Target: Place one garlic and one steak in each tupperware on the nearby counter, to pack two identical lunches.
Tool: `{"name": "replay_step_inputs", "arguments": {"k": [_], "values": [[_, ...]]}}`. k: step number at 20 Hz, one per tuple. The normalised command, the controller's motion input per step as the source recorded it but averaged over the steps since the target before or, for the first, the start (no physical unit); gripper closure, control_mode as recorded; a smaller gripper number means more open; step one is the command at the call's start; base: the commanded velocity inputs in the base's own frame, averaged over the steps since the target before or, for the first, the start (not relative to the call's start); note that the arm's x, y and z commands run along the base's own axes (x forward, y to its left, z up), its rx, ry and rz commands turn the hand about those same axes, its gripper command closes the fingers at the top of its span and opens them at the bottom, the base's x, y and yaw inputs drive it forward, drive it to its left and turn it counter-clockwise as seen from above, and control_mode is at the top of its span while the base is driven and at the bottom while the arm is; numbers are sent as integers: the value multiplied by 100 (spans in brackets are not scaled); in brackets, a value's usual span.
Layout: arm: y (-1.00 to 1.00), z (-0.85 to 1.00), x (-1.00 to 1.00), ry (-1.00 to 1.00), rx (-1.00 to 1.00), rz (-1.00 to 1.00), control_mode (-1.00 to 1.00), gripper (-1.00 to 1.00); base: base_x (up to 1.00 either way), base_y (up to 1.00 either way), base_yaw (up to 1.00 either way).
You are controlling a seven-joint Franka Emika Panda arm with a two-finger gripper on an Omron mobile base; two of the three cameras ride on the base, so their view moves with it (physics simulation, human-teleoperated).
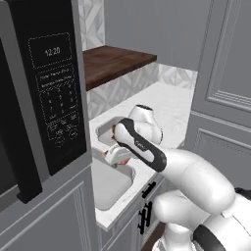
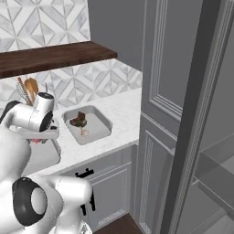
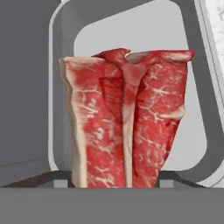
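Observation:
In the hand view a raw red steak [image 3: 124, 127] with white fat hangs between my gripper's [image 3: 113, 183] fingertips, and the gripper is shut on it. Below it lies the pale grey floor of a tupperware [image 3: 188, 109]. The left base view has my gripper [image 1: 117, 157] low over the nearer tupperware [image 1: 110, 186] on the white counter [image 1: 171, 105]. The other tupperware [image 2: 98, 123] holds a second steak [image 2: 78, 121] and a small garlic [image 2: 83, 132]. My arm covers part of the tupperware [image 2: 41, 157] under the hand.
A microwave [image 1: 44, 98] stands close on the left. A dark wooden shelf [image 2: 55, 57] runs above the counter, with wooden utensils [image 2: 27, 89] against the tiled wall. A tall grey cabinet [image 2: 160, 114] bounds the counter on the right.

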Motion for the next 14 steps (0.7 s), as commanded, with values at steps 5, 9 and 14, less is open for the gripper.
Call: {"name": "replay_step_inputs", "arguments": {"k": [5, 9, 14], "values": [[56, -49, 61, 10, -1, 8, -100, 100, 0, 0, 0], [50, -48, 70, 7, -3, 1, -100, 100, 0, 0, 0], [58, -46, 27, 1, -10, 0, -100, 100, 0, 0, 0]]}}
